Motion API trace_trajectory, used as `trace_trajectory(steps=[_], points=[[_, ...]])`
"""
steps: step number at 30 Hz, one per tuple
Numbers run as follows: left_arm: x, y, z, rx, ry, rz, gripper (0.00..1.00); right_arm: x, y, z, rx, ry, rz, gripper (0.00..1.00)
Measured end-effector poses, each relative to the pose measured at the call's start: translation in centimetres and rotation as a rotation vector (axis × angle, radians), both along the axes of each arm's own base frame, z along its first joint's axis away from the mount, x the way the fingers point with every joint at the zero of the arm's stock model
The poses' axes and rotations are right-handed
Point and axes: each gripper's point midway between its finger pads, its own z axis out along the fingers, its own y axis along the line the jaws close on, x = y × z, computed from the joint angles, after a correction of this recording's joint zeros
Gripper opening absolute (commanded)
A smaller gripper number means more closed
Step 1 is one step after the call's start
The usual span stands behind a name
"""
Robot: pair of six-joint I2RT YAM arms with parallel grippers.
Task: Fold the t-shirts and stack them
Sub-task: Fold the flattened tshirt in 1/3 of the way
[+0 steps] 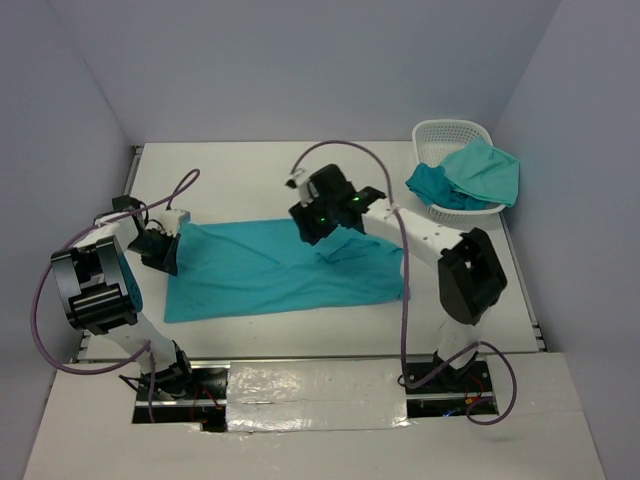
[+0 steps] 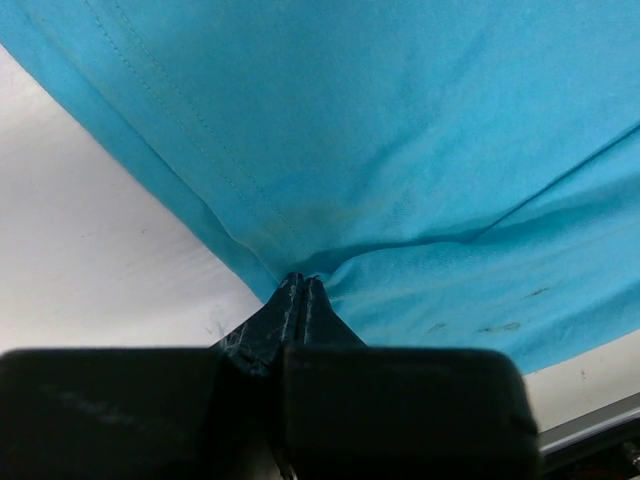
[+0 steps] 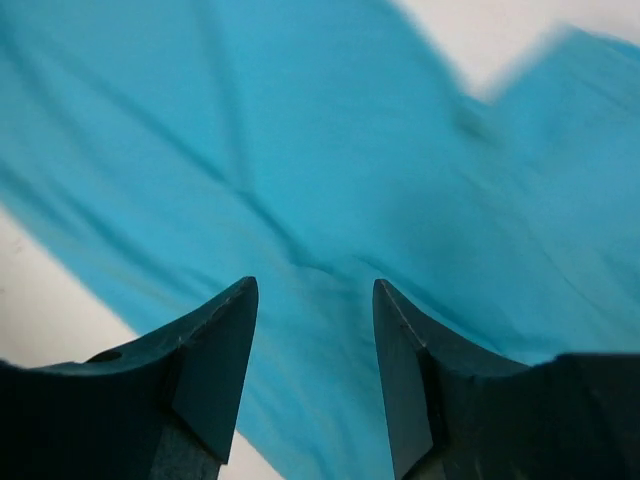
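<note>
- Three soft cloth shirts are showing: one turquoise t-shirt [image 1: 260, 275] is lying spread on the white table [image 1: 250, 165]; two more teal shirts [image 1: 470, 175] are bunching, partly hidden, in the white plastic lattice basket [image 1: 450, 128].
- All three views are telling the pincers: the left gripper [image 2: 303, 292] is clamping the spread shirt's edge; the right gripper [image 3: 315, 290] is hanging parted above it.

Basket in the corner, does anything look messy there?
Yes. In the white basket the shirts are crumpled, not folded or stacked. The greener t-shirt droops out over the right rim, and the bluer t-shirt spills over the edge beside it.
</note>
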Motion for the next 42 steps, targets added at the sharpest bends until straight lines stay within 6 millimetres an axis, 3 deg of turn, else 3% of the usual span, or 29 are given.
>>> trace_trajectory(steps=[2,4,8,15,21,23,26,27,35,42], points=[[-0.1,0.0,0.0,0.000,0.002,0.001,0.07,-1.8,3.5,-1.2,0.004,0.015,0.141,0.56],[-0.1,0.0,0.0,0.001,0.006,0.001,0.07,-3.3,4.8,-2.9,-0.022,0.037,0.227,0.58],[-0.2,0.1,0.0,0.007,0.010,0.002,0.02,-5.2,6.3,-5.7,-0.080,0.083,0.327,0.65],[-0.3,0.2,0.1,0.011,0.010,0.003,0.00,-5.7,7.9,-9.1,-0.161,0.091,0.357,0.63],[-0.2,0.2,0.5,0.017,-0.002,0.003,0.00,-4.3,7.1,-10.7,-0.230,0.076,0.276,0.56],[-0.2,0.2,0.6,0.018,-0.005,0.002,0.00,-3.8,6.9,-10.9,-0.240,0.072,0.247,0.45],[-0.3,0.2,0.8,0.019,-0.005,0.002,0.00,-3.5,6.7,-11.1,-0.248,0.071,0.219,0.16],[-0.3,0.2,0.8,0.020,-0.007,0.002,0.00,-3.5,6.6,-11.1,-0.250,0.070,0.210,0.00],[-0.1,0.3,1.9,0.037,-0.041,0.002,0.00,-2.7,6.0,-11.2,-0.212,0.086,0.125,0.00],[0.1,0.2,2.4,0.036,-0.061,0.001,0.00,-1.9,3.7,-10.5,-0.163,0.097,0.038,0.00]])
